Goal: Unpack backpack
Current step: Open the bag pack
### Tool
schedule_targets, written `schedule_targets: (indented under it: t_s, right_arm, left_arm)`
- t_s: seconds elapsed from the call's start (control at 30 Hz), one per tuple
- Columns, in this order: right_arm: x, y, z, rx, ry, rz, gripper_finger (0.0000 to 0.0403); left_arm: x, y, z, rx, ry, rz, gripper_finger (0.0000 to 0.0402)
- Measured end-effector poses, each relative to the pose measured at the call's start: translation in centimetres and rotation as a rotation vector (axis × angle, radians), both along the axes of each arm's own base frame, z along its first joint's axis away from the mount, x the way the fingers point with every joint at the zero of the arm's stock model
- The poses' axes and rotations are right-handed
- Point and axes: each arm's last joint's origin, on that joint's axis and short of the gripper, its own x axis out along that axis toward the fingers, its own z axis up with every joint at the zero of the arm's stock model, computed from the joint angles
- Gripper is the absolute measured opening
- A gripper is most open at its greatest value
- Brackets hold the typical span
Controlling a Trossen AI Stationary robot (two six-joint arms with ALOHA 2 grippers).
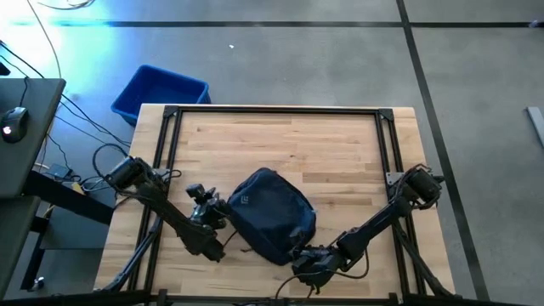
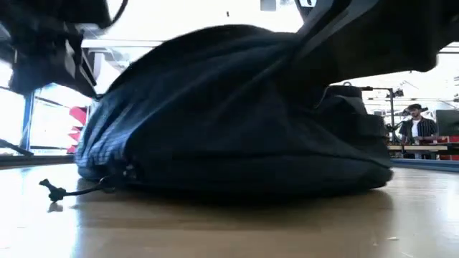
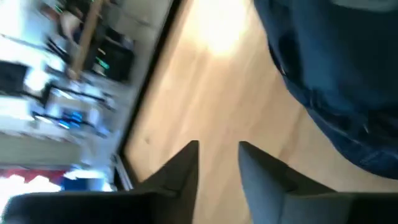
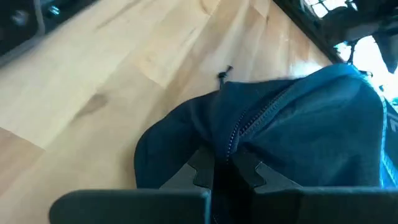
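The backpack (image 1: 270, 212) lies on the wooden table (image 1: 289, 140), toward its near edge, between the two arms. The right gripper (image 4: 225, 169) is closed on a fold of its fabric at the zip (image 4: 249, 124). The left gripper (image 3: 217, 155) stands partly open over bare wood just beside the bag, holding nothing. A blue bin (image 1: 160, 92) sits on the floor past the table's far left corner.
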Motion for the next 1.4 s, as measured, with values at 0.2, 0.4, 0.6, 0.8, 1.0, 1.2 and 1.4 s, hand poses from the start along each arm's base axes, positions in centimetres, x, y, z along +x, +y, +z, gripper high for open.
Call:
schedule_targets:
  t_s: [0.2,0.4,0.6,0.8,1.0,1.2,1.4]
  right_arm:
    - [0.0,-0.1,0.0,0.003,-0.007,-0.023,0.0009]
    - [0.1,-0.2,0.1,-0.016,-0.026,-0.052,0.0035]
    - [0.7,0.3,0.5,0.064,-0.066,0.021,0.0041]
    - [1.6,0.7,1.1,0.072,-0.144,0.077,0.0042]
    - [2.5,1.5,3.8,0.003,-0.124,0.05,0.0073]
    - [1.5,2.7,6.3,-0.171,-0.018,-0.041,0.0148]
    - [-0.7,4.1,7.1,-0.187,0.012,-0.11,0.02]
  left_arm:
    - [-0.9,-2.0,0.9,-0.251,-0.264,0.037,0.0152]
    - [0.3,-3.2,-2.7,-0.458,-0.343,-0.069,0.0141]
    - [1.6,0.3,-5.7,-0.338,-0.436,-0.076,0.0124]
    - [2.5,3.0,-5.0,-0.266,-0.31,-0.062,0.0121]
    - [2.0,1.4,-2.2,-0.305,-0.274,-0.126,0.0121]
    - [1.3,-3.6,1.0,-0.291,-0.238,-0.443,0.0121]
    - [3.5,-7.7,0.0,-0.073,-0.047,-0.965,0.0121]
